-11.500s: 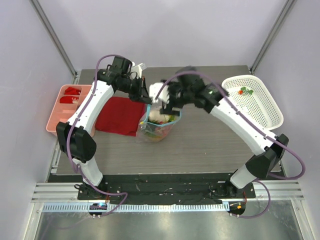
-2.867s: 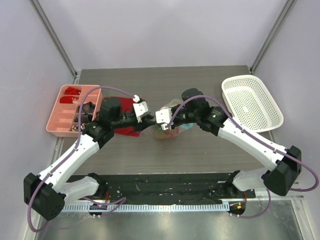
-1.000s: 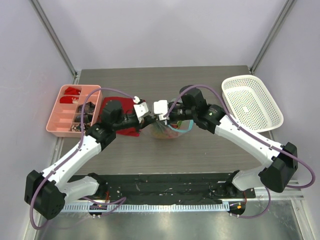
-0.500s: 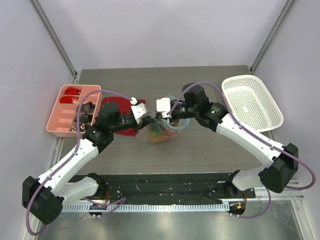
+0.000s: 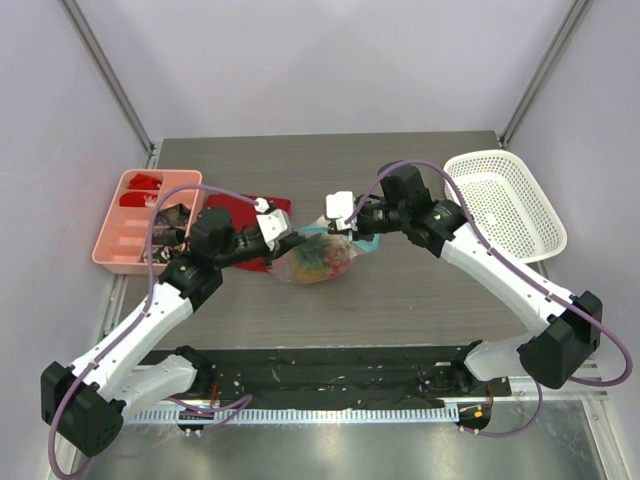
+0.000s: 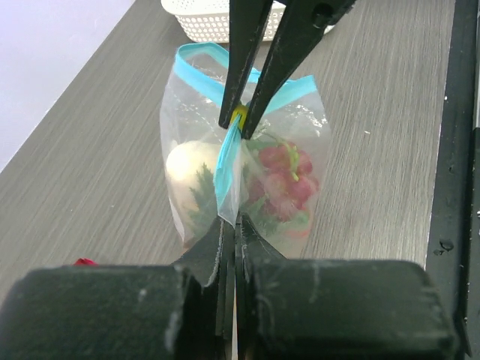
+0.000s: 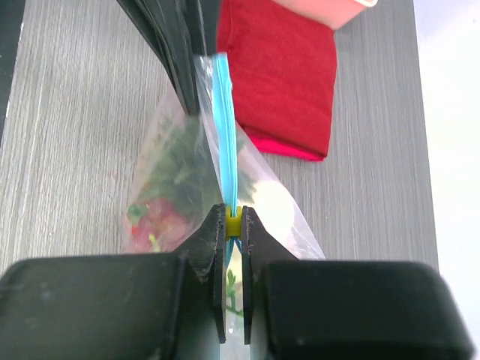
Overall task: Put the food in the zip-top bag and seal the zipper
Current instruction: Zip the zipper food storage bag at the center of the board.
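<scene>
Left wrist view: left hand [image 6: 231,225] and right hand [image 6: 241,118] pinch the teal-blue plastic zipper strip [image 6: 227,169]; the right should slide along it firmly.

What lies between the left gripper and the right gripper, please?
The zipper of the zip-top bag: its teal strip runs from the left gripper to the right gripper, as both wrist views show.

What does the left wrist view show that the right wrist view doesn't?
Only the left wrist view shows the white basket. Only the right wrist view shows a corner of the pink tray. Both show the bag with food inside, the left gripper pinching one end of its teal zipper and the right gripper pinching the yellow slider.
</scene>
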